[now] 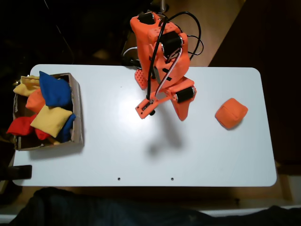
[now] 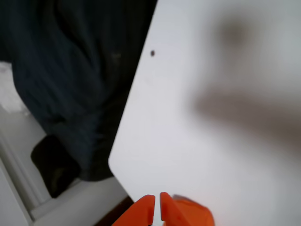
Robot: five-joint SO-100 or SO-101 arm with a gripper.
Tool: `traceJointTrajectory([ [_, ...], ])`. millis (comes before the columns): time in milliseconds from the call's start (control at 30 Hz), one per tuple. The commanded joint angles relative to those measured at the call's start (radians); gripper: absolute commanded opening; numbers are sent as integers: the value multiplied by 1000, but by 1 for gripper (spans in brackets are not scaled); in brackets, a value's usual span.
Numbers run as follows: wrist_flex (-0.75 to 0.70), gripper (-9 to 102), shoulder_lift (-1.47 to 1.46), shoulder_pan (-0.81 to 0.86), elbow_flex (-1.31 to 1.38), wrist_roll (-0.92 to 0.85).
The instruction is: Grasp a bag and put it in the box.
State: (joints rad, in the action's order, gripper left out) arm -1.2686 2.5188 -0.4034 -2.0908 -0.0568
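Gripper (image 2: 157, 207) pressed together, empty, well apart from bag (image 1: 231, 113) on table (image 1: 211, 155).

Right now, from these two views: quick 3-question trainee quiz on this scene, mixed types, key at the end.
1. True or false: the orange bag lies inside the box.
2. In the fixed view, the bag on the table is which side of the gripper? A left, B right.
3. Fill in: in the wrist view the gripper fingertips are nearly ____.

Key: 1 false; 2 B; 3 closed, holding nothing.
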Motion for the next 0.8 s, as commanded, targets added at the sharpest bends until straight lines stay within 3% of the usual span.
traceJointTrajectory([
  [0,20,0,-44,-21,92,-5],
  [767,57,0,-379,-176,471,8],
])
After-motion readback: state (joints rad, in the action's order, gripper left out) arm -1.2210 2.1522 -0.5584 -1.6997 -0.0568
